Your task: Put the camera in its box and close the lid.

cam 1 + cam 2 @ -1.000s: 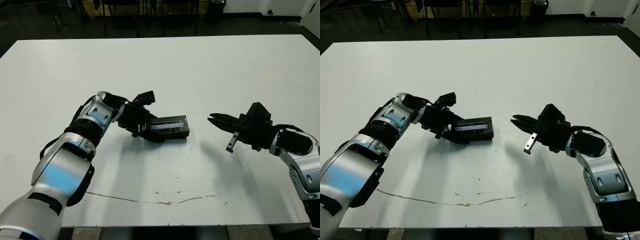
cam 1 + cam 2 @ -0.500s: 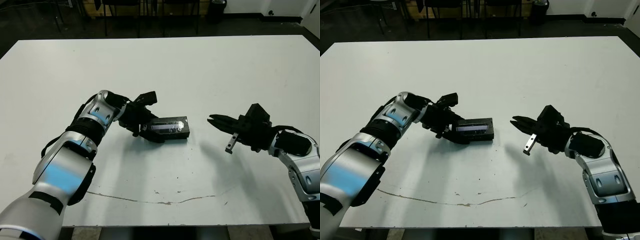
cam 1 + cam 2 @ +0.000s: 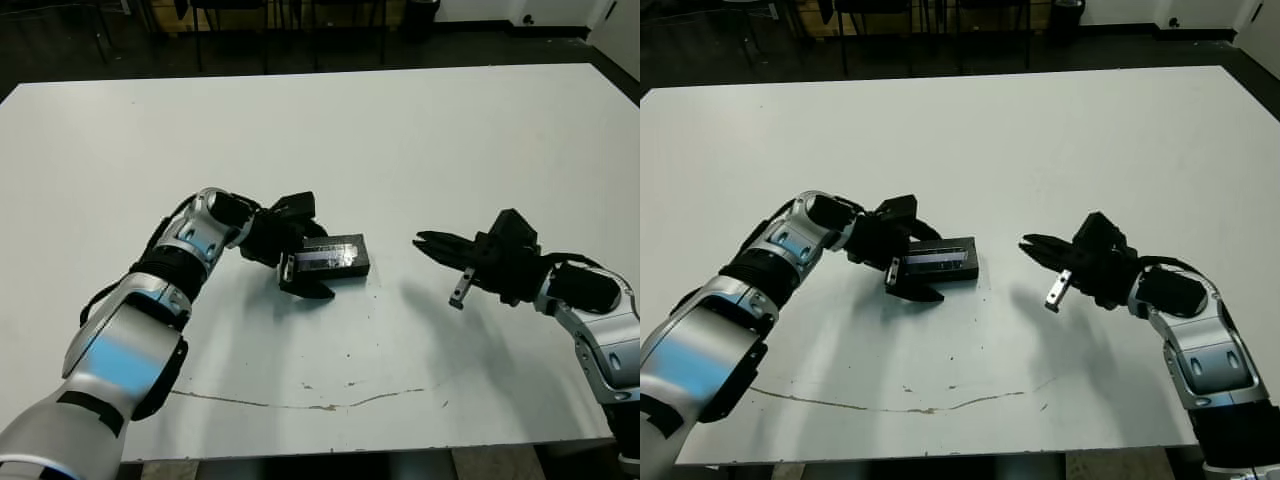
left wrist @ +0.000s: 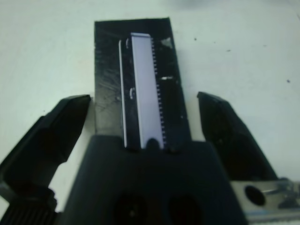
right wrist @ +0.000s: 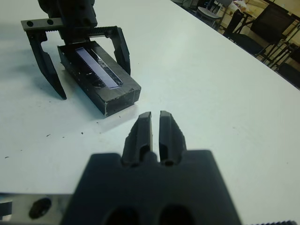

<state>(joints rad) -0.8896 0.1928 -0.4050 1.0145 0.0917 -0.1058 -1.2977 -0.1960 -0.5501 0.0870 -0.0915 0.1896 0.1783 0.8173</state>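
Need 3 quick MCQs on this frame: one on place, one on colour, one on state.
1. Where is the box?
A. Between the left gripper's fingers
B. Under the right gripper
C. At the table's far edge

2. What colour is the lid's panel?
A. Red
B. Silvery-grey
C. Yellow

3. What is the right gripper's state?
A. Wide open
B. Shut on the lid
C. Shut, holding nothing

Answers:
1 A: the left gripper is open, with one finger on each side of the box, mid-table.
2 B: the lid sits on the box with its shiny grey strip facing up.
3 C: the right gripper has its fingers together, and it is apart from the box.
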